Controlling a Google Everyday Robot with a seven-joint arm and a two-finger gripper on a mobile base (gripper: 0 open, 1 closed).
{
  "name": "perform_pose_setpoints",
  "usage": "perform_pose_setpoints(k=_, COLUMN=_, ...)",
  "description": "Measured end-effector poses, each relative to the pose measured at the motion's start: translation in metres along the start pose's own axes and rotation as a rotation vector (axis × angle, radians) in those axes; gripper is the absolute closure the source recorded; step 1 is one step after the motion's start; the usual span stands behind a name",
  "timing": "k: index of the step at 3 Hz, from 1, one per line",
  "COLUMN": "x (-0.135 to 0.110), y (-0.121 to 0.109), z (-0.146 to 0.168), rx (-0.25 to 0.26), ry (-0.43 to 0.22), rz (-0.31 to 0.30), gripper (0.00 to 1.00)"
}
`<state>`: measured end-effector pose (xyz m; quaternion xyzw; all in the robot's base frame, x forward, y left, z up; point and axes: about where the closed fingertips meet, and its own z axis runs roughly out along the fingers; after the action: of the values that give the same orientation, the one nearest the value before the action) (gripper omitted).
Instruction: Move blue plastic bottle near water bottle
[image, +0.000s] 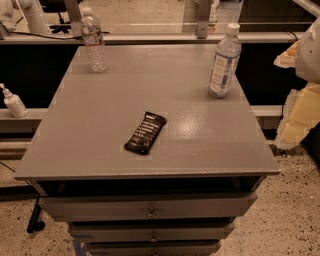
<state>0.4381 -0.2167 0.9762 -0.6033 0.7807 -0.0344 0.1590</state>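
Note:
The blue plastic bottle (224, 61), bluish clear with a white cap and a tall pale label, stands upright at the far right of the grey table top (165, 90). The water bottle (93, 40), slimmer with a white cap and a narrow reddish label band, stands upright at the far left corner. My gripper (298, 107) shows as pale yellowish-white shapes at the right edge of the view, off the table's right side, to the right of and a little nearer than the blue plastic bottle. It holds nothing that I can see.
A dark snack bar wrapper (145, 132) lies near the middle front of the table. Drawers (150, 210) sit under the top. A white pump bottle (13, 102) stands on a low ledge to the left. A rail (165, 37) runs behind the table.

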Motion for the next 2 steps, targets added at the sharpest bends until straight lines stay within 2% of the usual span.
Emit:
perform_pose_setpoints(k=1, x=0.0, y=0.0, z=0.0, rx=0.0, ry=0.0, rz=0.0, gripper=0.0)
perform_pose_setpoints(k=2, x=-0.002, y=-0.016, z=0.014, rx=0.017, ry=-0.049, rz=0.03, gripper=0.0)
